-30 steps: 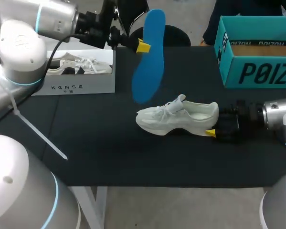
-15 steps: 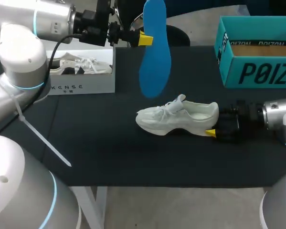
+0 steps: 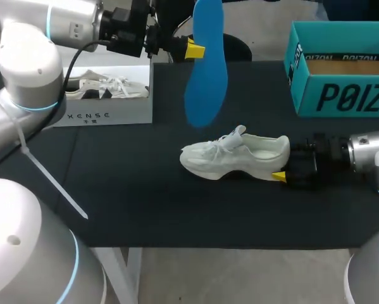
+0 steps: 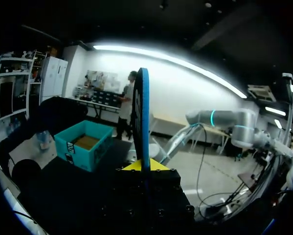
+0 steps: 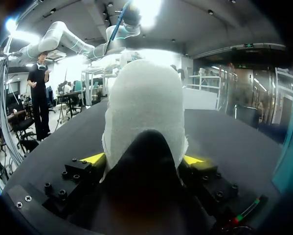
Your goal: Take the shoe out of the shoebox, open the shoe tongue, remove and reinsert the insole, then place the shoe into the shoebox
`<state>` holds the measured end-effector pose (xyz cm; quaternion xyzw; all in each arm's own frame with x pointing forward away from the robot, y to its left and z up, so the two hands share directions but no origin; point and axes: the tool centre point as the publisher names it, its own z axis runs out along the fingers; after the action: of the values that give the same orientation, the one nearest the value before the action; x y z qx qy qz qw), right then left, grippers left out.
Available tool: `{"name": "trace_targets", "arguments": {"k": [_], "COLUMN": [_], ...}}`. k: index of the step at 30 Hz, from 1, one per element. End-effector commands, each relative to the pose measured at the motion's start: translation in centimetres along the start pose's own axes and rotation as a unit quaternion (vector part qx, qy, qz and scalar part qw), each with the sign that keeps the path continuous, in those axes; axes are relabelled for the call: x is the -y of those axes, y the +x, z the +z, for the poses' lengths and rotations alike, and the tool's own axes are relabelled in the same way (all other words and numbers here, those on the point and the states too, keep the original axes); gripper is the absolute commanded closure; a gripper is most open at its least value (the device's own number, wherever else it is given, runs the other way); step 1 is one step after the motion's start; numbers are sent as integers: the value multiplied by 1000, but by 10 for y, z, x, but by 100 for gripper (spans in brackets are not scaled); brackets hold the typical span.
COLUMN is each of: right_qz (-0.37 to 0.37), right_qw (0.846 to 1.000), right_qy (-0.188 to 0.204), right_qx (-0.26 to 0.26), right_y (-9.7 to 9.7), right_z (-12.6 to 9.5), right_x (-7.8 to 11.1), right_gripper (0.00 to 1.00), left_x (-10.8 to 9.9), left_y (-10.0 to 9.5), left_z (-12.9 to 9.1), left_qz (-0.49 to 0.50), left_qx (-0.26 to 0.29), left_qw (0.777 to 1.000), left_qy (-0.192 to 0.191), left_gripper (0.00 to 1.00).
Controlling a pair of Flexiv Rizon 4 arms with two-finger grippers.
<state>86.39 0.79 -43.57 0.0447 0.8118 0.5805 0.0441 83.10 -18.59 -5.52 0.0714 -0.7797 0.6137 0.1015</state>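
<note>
Far and left of centre, the left gripper (image 3: 190, 49) is clamped on the blue insole (image 3: 205, 82), held upright in the air. The white shoe (image 3: 233, 155) stands mid-surface (image 3: 126, 183), toe leftward, its heel pinched by the right gripper (image 3: 283, 166). The teal shoebox (image 3: 341, 95) sits far right.

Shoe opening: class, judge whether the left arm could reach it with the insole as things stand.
Probably yes. The left gripper holds the insole aloft near the shoe, whose opening faces up. The right gripper clamps only the heel, and nothing lies between.
</note>
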Motion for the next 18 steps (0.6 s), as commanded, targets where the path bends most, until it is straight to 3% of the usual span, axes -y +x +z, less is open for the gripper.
{"name": "trace_targets", "arguments": {"k": [1, 2, 3, 4, 18], "right_qz": [0, 0, 2, 3, -3], "right_qw": [1000, 1000, 1000, 1000, 997], "right_qy": [2, 3, 6, 8, 45], "right_qx": [1, 3, 6, 9, 59], "right_y": [1, 1, 1, 1, 3], "right_z": [3, 1, -1, -3, -50], "right_x": [3, 3, 3, 4, 1], "right_gripper": [84, 56, 8, 0, 0], "left_x": [0, 0, 0, 0, 0], "left_y": [0, 0, 0, 0, 0], "left_z": [1, 1, 1, 1, 1], "left_qz": [0, 0, 0, 0, 0], "left_qx": [0, 0, 0, 0, 0], "left_qw": [1000, 1000, 1000, 1000, 1000], "left_qy": [0, 0, 0, 0, 0], "left_gripper": [100, 100, 100, 100, 100]}}
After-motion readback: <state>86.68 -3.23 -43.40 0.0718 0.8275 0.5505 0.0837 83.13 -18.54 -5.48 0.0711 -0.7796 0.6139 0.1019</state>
